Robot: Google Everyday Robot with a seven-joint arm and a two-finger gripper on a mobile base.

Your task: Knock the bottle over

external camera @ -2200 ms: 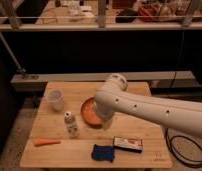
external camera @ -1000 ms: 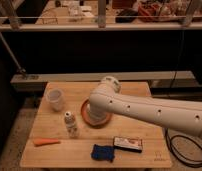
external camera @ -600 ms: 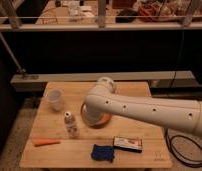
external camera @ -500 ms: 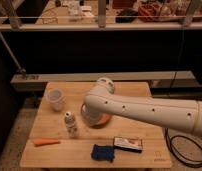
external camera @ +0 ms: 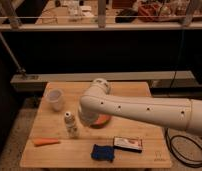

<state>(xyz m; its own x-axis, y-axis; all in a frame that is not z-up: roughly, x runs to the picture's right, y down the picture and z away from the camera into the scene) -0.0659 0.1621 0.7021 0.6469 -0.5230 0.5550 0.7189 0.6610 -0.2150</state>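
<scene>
The bottle [external camera: 70,125], small and clear-greyish with a white cap, stands upright on the wooden table [external camera: 144,159], left of centre. My white arm [external camera: 139,107] reaches in from the right. Its rounded front end [external camera: 87,114] hangs just right of the bottle, close to it, and I cannot tell whether they touch. My gripper is hidden behind that end of the arm.
A translucent white cup [external camera: 55,99] stands behind the bottle on the left. An orange bowl [external camera: 103,120] is partly covered by the arm. A carrot [external camera: 44,141], a blue cloth [external camera: 103,152] and a white packet [external camera: 128,144] lie along the front. A black cable [external camera: 186,150] lies on the floor at the right.
My arm has swung left across the orange bowl toward the bottle, and now covers the left part of the bowl. The bottle still stands upright in the same place.
</scene>
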